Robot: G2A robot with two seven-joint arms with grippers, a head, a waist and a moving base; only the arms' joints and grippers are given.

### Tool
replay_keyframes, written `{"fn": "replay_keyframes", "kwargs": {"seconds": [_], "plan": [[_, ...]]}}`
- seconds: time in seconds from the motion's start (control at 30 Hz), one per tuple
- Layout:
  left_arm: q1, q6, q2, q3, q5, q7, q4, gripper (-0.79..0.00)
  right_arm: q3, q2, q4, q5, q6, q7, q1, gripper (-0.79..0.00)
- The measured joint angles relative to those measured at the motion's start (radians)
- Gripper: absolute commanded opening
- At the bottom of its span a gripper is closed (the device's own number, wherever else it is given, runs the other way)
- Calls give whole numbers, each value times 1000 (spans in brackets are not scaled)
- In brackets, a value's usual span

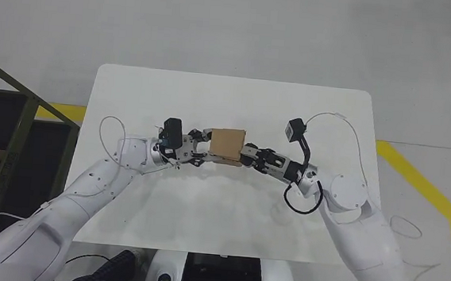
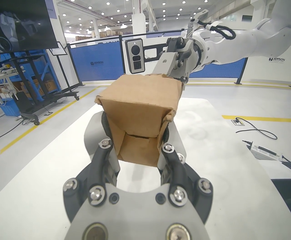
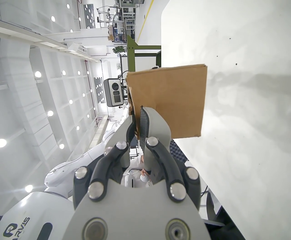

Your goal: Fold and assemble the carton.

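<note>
Carton (image 2: 141, 106) brown, squared up, open-ended, edges frayed

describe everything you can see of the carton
The carton is a small brown cardboard box, partly formed, with ragged, worn edges. Its end facing the left wrist camera is open, with flaps folded inside. It looks held clear of the white table, between the two arms. The left gripper straddles the open end, clasping both side walls, and the right gripper pinches a wall edge at the opposite end.
</note>
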Motion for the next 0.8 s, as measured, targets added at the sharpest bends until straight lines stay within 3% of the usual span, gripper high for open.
{"fn": "replay_keyframes", "kwargs": {"seconds": [0.3, 0.8], "plan": [[2, -7, -2, -8, 3, -1, 7, -422, 37, 7, -7, 18, -21, -7, -27, -671], [12, -13, -5, -7, 29, -4, -2, -422, 0, 0, 13, 14, -12, -4, 7, -656]]}}
